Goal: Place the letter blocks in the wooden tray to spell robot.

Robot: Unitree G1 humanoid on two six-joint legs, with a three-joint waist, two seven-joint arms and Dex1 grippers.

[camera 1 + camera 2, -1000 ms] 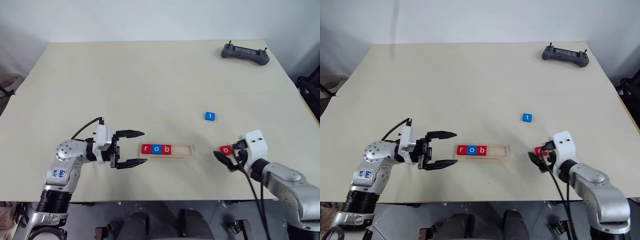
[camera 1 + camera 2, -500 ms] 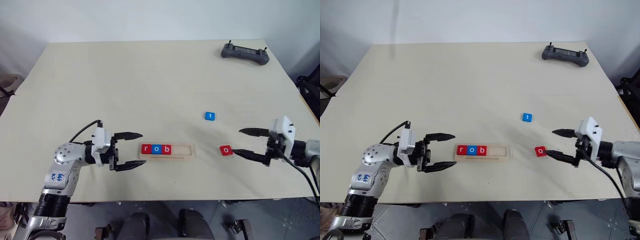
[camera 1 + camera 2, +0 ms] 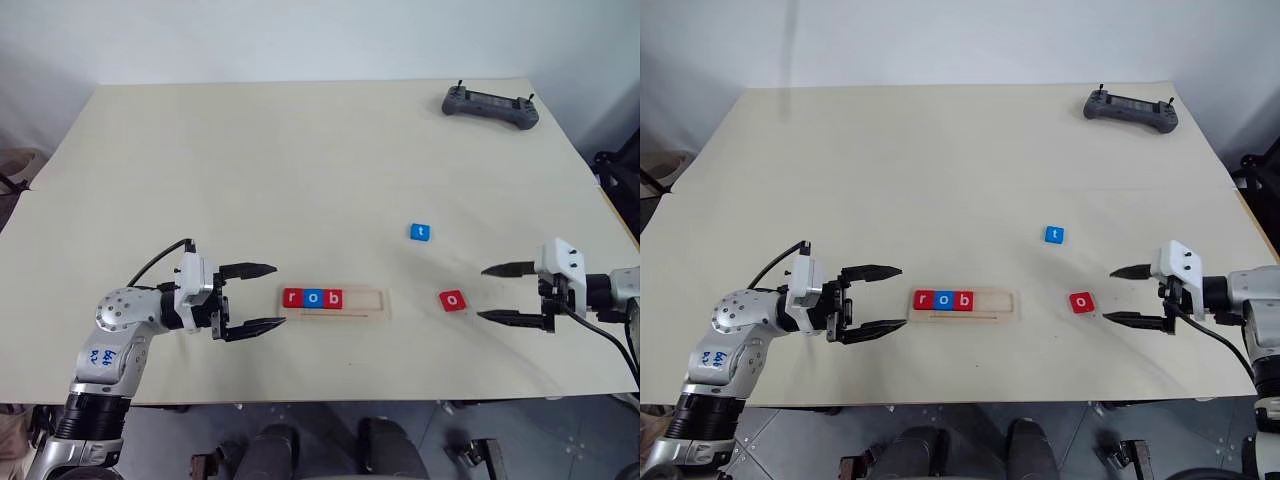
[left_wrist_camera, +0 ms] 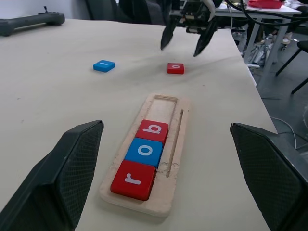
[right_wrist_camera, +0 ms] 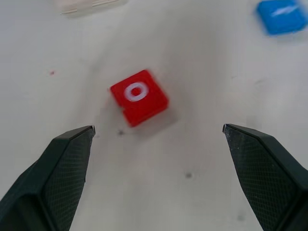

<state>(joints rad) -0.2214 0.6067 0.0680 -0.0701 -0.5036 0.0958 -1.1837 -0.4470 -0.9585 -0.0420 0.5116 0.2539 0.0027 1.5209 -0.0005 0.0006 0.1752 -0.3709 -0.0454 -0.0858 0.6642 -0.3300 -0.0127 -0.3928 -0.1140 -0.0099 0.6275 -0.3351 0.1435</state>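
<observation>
The wooden tray [image 3: 336, 312] lies near the table's front edge and holds a red r block [image 3: 292, 297], a blue o block [image 3: 313, 297] and a red b block [image 3: 333, 298] at its left end. A loose red o block [image 3: 452, 299] lies flat on the table right of the tray. A blue t block [image 3: 420, 232] sits farther back. My right gripper [image 3: 499, 293] is open, just right of the red o block and apart from it. My left gripper [image 3: 262, 296] is open, level, just left of the tray, holding nothing.
A dark grey handheld controller [image 3: 490, 104] lies at the table's far right corner. The table's right edge [image 3: 612, 215] runs close behind my right arm. Broad bare tabletop stretches behind the tray.
My right gripper has swung out to the right of the red o block and turned, its fingers now slanting down and spread. The red o block lies on the table. My left gripper stayed put.
</observation>
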